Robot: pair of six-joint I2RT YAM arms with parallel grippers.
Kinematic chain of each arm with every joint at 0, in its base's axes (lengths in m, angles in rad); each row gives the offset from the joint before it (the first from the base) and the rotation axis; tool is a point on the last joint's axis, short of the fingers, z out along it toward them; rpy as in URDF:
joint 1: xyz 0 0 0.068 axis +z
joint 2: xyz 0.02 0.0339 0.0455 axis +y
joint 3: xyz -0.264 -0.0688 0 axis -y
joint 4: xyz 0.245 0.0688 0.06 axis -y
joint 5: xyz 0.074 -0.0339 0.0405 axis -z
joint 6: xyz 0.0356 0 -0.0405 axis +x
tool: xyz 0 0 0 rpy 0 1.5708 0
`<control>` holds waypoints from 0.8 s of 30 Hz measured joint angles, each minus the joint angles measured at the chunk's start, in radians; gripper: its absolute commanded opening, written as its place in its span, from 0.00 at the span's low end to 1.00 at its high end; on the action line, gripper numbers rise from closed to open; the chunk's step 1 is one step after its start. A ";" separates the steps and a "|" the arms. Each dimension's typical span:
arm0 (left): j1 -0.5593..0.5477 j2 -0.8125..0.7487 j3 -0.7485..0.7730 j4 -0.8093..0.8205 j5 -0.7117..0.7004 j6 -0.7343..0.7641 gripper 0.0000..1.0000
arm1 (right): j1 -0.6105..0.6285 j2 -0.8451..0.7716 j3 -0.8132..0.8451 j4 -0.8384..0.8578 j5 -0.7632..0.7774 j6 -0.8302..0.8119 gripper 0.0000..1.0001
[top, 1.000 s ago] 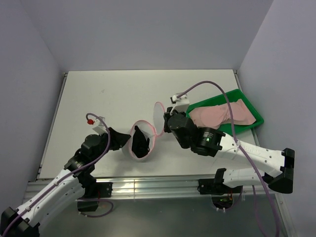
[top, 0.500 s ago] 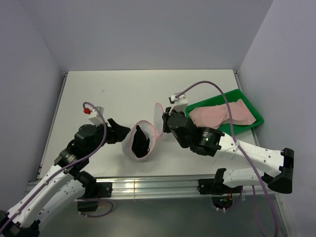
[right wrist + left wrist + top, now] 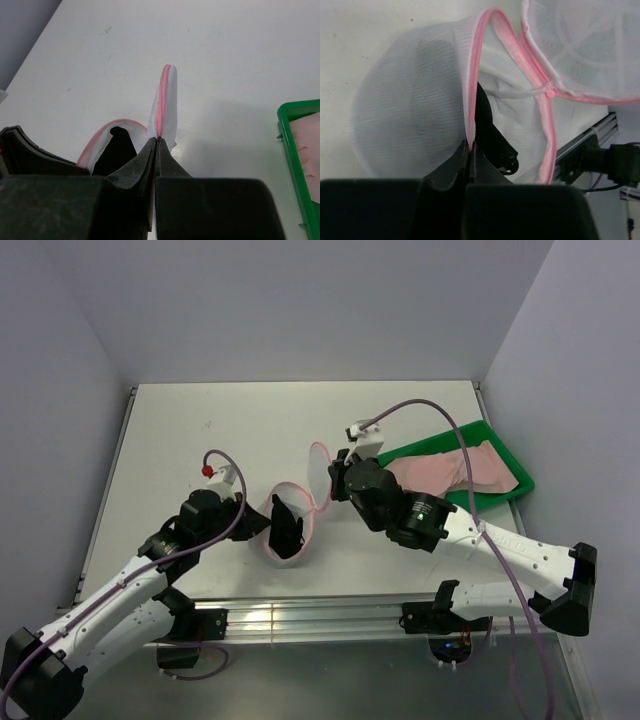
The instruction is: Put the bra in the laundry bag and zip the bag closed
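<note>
Left gripper (image 3: pixel 470 146) and right gripper (image 3: pixel 156 140) pinch laundry bag (image 3: pixel 405 105).

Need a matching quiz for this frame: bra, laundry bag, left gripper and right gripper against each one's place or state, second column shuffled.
1. bra
2. laundry bag
3. left gripper
4. right gripper

A. shut on the pink edge of the upright lid
B. lying in the open pouch
C. unzipped, held between the two arms
D. shut on the pouch's pink rim, one finger inside

Pairs: 1-B, 2-C, 3-D, 4-A
</note>
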 measured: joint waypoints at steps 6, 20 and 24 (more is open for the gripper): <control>0.007 -0.016 0.025 -0.001 -0.066 -0.007 0.00 | -0.019 0.000 0.009 0.023 -0.023 -0.022 0.00; 0.268 -0.139 0.092 0.008 -0.177 -0.047 0.00 | -0.123 0.175 0.142 0.159 -0.172 -0.086 0.00; 0.376 -0.110 0.061 0.022 -0.171 -0.062 0.00 | -0.137 0.325 0.266 0.164 -0.263 -0.087 0.00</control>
